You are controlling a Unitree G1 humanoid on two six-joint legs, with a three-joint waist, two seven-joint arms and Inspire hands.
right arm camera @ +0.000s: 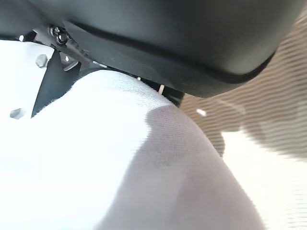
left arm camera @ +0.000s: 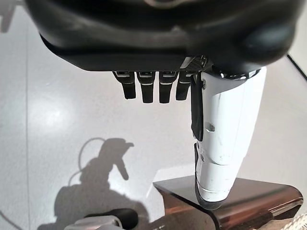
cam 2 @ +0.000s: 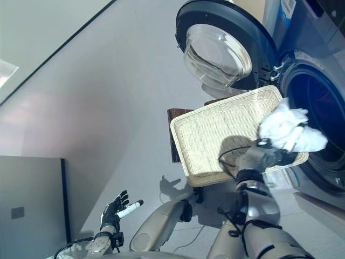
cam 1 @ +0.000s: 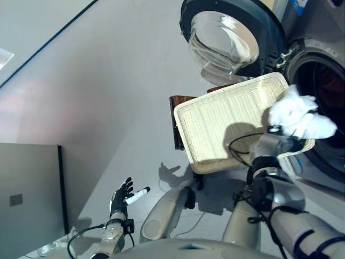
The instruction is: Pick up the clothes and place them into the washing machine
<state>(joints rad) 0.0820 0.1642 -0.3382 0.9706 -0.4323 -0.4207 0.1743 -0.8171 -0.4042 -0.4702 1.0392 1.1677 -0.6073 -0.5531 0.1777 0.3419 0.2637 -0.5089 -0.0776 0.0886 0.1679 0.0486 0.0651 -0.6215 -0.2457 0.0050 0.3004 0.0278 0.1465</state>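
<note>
Nearest, the left hand (cam 1: pixel 121 195) is held idle, fingers relaxed. Farther on, a bunched white cloth (cam 1: pixel 298 117) is clutched in the right hand (cam 1: pixel 272 144) above the basket (cam 1: pixel 215 124), beside the washing machine's (cam 1: pixel 323 81) mouth. Soft and light, it is best gripped by its bulk.

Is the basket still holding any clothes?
No: the wicker basket lies bare, and the white cloth is bunched in the right hand.

1. A cream wicker tray (cam 1: pixel 215 127) lies near the picture's centre, tilted, its ribbed inside bare.
2. A dark brown stool (cam 1: pixel 178 116) shows under the tray's 9 o'clock edge.
3. A grey cabinet (cam 1: pixel 29 197) stands at 8 o'clock.
4. Grey floor (cam 1: pixel 97 91) spreads from 9 to 12 o'clock.
</note>
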